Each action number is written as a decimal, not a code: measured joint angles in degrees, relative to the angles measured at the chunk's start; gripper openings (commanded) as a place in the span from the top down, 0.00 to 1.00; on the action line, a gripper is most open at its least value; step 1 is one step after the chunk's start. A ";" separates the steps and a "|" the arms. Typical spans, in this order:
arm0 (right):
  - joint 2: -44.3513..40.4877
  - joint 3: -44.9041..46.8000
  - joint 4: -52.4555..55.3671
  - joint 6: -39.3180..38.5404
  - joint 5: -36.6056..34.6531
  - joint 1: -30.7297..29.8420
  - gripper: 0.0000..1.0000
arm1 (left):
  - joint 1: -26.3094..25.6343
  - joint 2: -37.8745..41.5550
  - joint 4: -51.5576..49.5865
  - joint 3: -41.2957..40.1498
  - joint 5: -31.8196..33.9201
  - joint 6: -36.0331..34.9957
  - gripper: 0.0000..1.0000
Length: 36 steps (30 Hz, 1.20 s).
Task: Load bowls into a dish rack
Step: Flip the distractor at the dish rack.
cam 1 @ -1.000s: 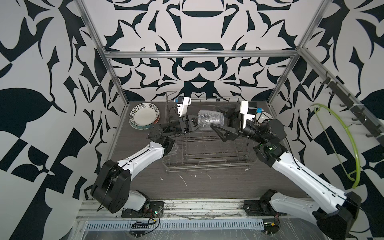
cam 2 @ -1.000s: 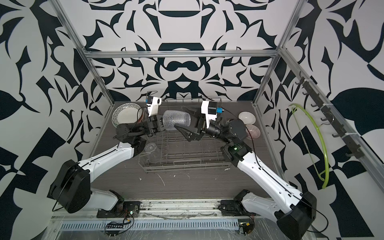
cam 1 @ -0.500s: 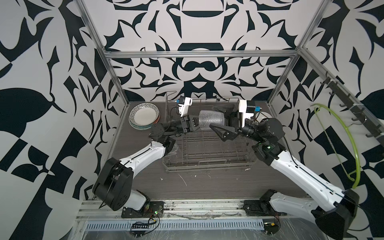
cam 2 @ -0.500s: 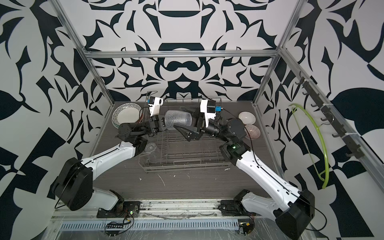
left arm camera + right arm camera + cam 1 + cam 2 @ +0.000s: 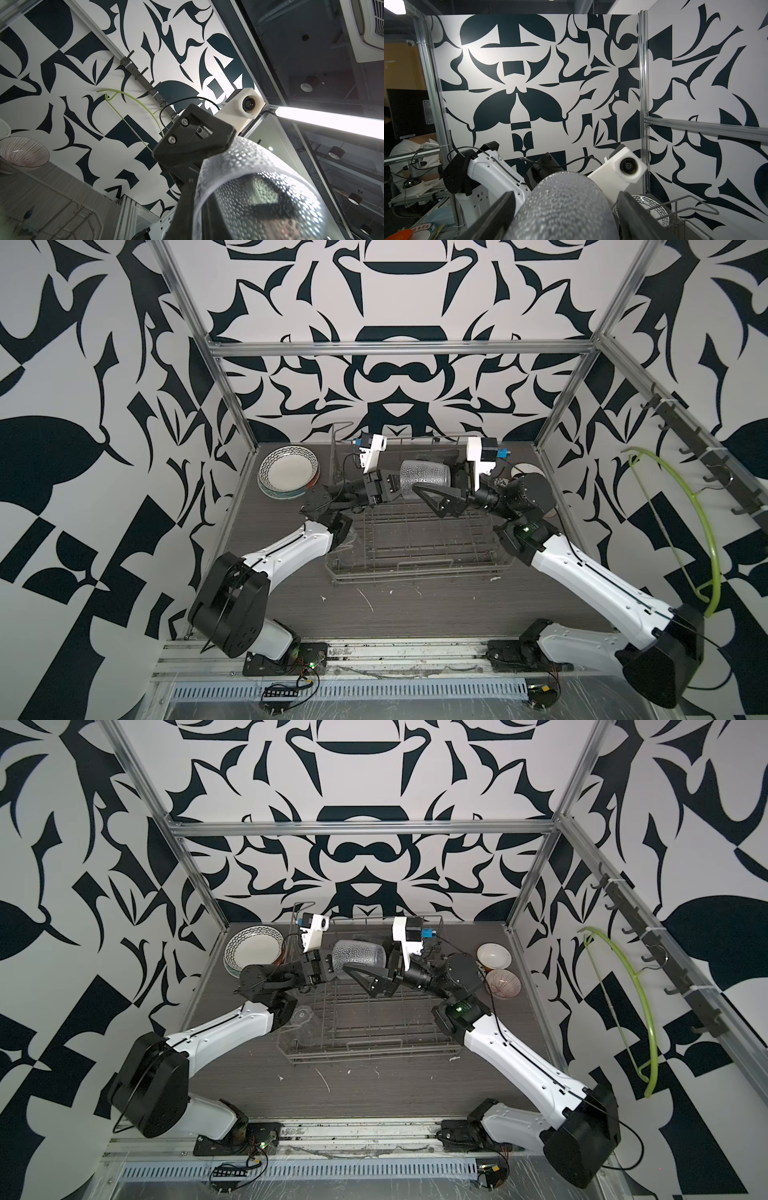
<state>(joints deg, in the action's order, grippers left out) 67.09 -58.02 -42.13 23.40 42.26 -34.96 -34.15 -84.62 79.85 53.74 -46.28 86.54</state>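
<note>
A clear dimpled glass (image 5: 424,479) hangs on its side above the back of the grey wire dish rack (image 5: 415,570). My left gripper (image 5: 394,488) is shut on its rim. My right gripper (image 5: 434,485) is open, a finger (image 5: 500,212) on each side of the glass (image 5: 564,207) with a gap on both. Two bowls stand on the table at the right of the rack, one white inside (image 5: 493,955) and one pinkish with stripes (image 5: 503,984). The striped bowl (image 5: 22,151) also shows in the left wrist view.
A black-and-white zigzag-rimmed dish (image 5: 289,468) tops a stack of plates at the back left of the rack. Another clear glass (image 5: 301,1025) sits in the rack's front left corner. A green hanger (image 5: 702,531) hangs on the right wall.
The right gripper's jaws have narrowed round the glass. The left gripper keeps its hold, and has shifted the glass slightly to the right.
</note>
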 measured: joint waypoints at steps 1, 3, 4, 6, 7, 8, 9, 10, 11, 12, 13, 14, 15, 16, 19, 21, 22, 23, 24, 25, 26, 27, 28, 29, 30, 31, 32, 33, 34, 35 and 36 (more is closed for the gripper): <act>0.09 -0.07 -0.17 0.15 0.13 0.00 0.32 | 0.02 0.00 0.07 0.00 0.00 -0.13 1.00; 0.26 -0.35 -0.33 0.37 0.63 0.13 0.37 | 0.04 -0.02 0.02 0.04 0.20 -0.48 1.00; 0.39 -0.42 -0.44 0.48 0.79 0.20 0.38 | 0.04 -0.02 0.02 0.04 0.22 -0.59 1.00; 0.61 -0.66 -0.55 0.52 1.20 0.35 0.41 | 0.07 -0.02 0.09 0.04 0.37 -0.70 0.99; 0.66 -0.74 -0.52 0.55 1.31 0.39 0.42 | 0.07 -0.02 0.09 0.04 0.44 -0.76 0.97; 0.72 -0.79 -0.57 0.52 1.42 0.42 0.42 | 0.07 -0.02 0.11 0.04 0.44 -0.87 0.92; 0.72 -0.83 -0.57 0.52 1.49 0.48 0.43 | 0.07 -0.02 0.11 0.04 0.46 -1.05 0.86; 0.72 -0.85 -0.55 0.50 1.60 0.52 0.43 | 0.04 -0.02 0.11 0.02 0.50 -1.22 0.81; 0.72 -0.85 -0.46 0.46 1.79 0.76 0.43 | 0.04 0.00 0.09 0.02 0.42 -1.20 0.76; 0.72 -0.94 -0.15 0.37 1.88 0.94 0.43 | 0.04 0.00 0.17 -0.04 0.35 -1.29 0.71; 0.72 -1.09 0.31 0.20 1.99 1.20 0.43 | 0.07 0.02 0.33 -0.17 0.26 -1.20 0.67; 0.72 -1.31 0.85 0.02 2.10 1.40 0.43 | 0.07 0.04 0.44 -0.52 0.17 -1.22 0.64; 0.72 -1.68 1.73 -0.33 2.27 1.70 0.43 | 0.20 0.15 0.42 -0.98 0.04 -1.29 0.62; 0.72 -2.10 2.38 -0.59 2.43 2.03 0.43 | 0.35 0.20 0.46 -1.42 -0.02 -1.20 0.60; 0.72 -4.09 5.44 -1.64 3.06 3.52 0.44 | 1.05 0.48 -0.13 -3.06 -0.04 -1.55 0.59; 0.74 -5.38 7.54 -2.64 3.41 4.50 0.44 | 1.70 1.11 -0.90 -4.04 -0.04 -2.05 0.58; 0.76 -6.01 8.52 -3.06 3.52 4.96 0.43 | 2.01 1.64 -1.66 -4.57 -0.09 -2.60 0.58; 0.79 -6.58 9.27 -3.41 3.61 5.25 0.43 | 2.21 1.97 -2.45 -4.81 -0.17 -2.91 0.58; 0.85 -7.45 10.54 -4.13 3.67 5.55 0.43 | 2.43 2.47 -3.98 -4.90 -0.26 -3.82 0.58; 0.92 -8.48 12.07 -4.92 3.74 5.77 0.43 | 2.69 3.30 -6.54 -4.96 -0.31 -5.22 0.58; 1.11 -9.51 13.55 -5.79 3.78 5.86 0.43 | 2.91 4.39 -9.86 -5.07 -0.26 -6.78 0.58; 1.40 -10.73 15.43 -6.91 3.74 6.03 0.43 | 3.15 6.29 -15.65 -5.07 0.11 -9.92 0.58; 1.79 -11.96 17.27 -8.00 3.69 6.05 0.43 | 3.28 8.74 -22.88 -5.01 1.14 -13.70 0.57; 2.21 -12.90 18.82 -8.85 3.67 6.05 0.43 | 3.28 11.26 -31.10 -4.35 2.93 -17.70 0.57; 2.84 -13.97 20.72 -9.97 3.56 6.05 0.43 | 3.06 14.14 -42.05 -2.54 6.12 -23.15 0.57; 3.74 -15.08 22.97 -11.06 3.32 6.05 0.44 | 2.80 16.70 -51.76 -0.17 9.77 -27.63 0.57; 4.48 -15.78 24.41 -11.74 3.10 6.05 0.44 | 2.62 18.69 -59.67 2.14 13.31 -31.23 0.57; 5.57 -16.44 26.01 -12.37 2.89 6.05 0.44 | 2.62 20.79 -66.79 4.31 17.35 -34.71 0.57; 6.86 -16.90 27.56 -12.94 2.64 6.05 0.44 | 2.62 22.99 -72.67 5.77 21.07 -37.66 0.57; 8.09 -17.14 28.72 -13.29 2.51 6.05 0.44 | 2.64 25.00 -76.91 6.38 23.89 -39.71 0.57; 9.66 -17.25 29.81 -13.51 2.43 6.05 0.44 | 2.64 27.32 -81.15 6.51 26.97 -41.68 0.57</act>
<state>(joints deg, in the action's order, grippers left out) 76.75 -75.26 -12.32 9.89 44.69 -28.91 -31.51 -57.30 -1.30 60.25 -19.31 44.86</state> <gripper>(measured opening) 0.721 0.427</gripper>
